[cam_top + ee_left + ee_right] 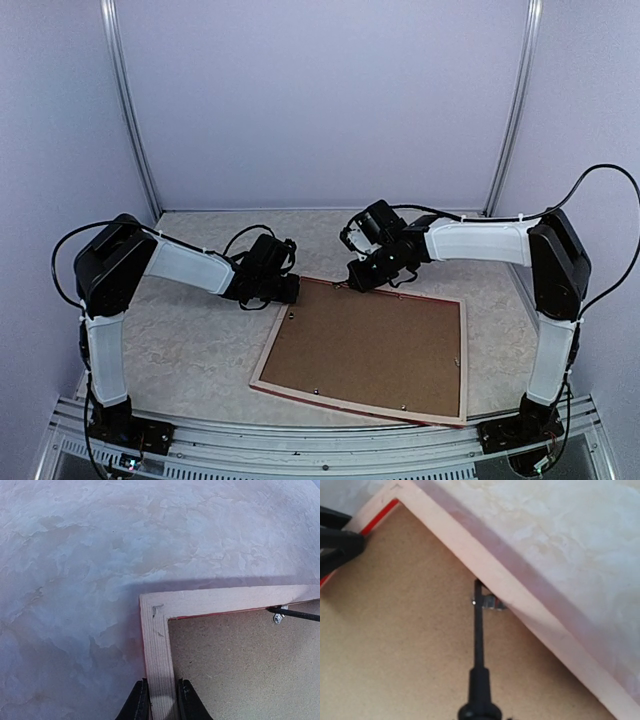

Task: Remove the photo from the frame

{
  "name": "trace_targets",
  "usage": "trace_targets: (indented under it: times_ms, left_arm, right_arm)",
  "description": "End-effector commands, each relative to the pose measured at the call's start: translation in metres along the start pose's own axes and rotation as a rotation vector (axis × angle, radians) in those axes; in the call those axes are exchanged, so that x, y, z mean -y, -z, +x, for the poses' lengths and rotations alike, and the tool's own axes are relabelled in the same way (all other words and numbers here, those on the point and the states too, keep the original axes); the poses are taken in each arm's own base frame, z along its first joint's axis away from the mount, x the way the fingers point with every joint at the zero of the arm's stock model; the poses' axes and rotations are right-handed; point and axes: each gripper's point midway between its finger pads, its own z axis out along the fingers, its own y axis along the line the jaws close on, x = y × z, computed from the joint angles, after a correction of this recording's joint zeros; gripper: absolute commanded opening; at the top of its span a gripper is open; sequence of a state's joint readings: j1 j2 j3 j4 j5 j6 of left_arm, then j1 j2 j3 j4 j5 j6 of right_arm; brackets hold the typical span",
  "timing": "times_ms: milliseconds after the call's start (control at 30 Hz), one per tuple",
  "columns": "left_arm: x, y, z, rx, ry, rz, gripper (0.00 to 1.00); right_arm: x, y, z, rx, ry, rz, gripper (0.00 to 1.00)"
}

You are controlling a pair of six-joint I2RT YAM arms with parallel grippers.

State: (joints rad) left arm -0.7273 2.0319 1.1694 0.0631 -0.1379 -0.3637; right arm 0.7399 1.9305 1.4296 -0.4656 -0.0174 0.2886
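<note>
The frame (358, 403) lies face down on the table, its pale wood back up and a red edge showing. The brown backing board (370, 350) fills it, and the photo is hidden. My left gripper (285, 290) is shut on the frame's left rail (157, 645) near the far left corner, one finger on each side (162, 682). My right gripper (362, 272) holds a black-shafted screwdriver (478, 630). Its tip rests at a small metal tab (492, 601) on the far rail (530, 605). The right fingers are out of the wrist view.
The frame lies on a pale marbled table top (190, 340) with lilac walls on three sides. More small tabs dot the backing board's edges (457, 362). The screwdriver shaft (295, 614) and the tab (278, 617) show in the left wrist view.
</note>
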Motion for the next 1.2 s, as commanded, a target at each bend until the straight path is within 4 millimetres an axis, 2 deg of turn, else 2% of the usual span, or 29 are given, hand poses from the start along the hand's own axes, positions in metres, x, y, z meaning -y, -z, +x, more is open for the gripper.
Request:
trace_targets:
  times_ms: [0,533,767,1000,1167]
  left_arm:
    - [-0.004,-0.001,0.033,-0.102,-0.027,-0.016,0.18]
    - [-0.009,-0.005,0.035,-0.107,-0.003,-0.031,0.15]
    - [-0.008,-0.005,0.037,-0.111,-0.003,-0.027,0.15]
    - [-0.008,-0.004,0.038,-0.114,-0.005,-0.028,0.14]
    - [-0.008,-0.004,0.037,-0.111,-0.004,-0.028,0.14]
  right_arm:
    - [0.02,0.002,0.008,-0.028,0.001,0.103,0.0]
    - [0.032,0.017,0.039,-0.094,-0.016,0.152,0.0]
    - [0.021,0.009,0.045,-0.107,-0.014,0.087,0.0]
    - [0.011,0.01,0.033,-0.067,-0.002,0.044,0.0]
    - [-0.013,0.026,0.015,-0.006,0.027,-0.051,0.0]
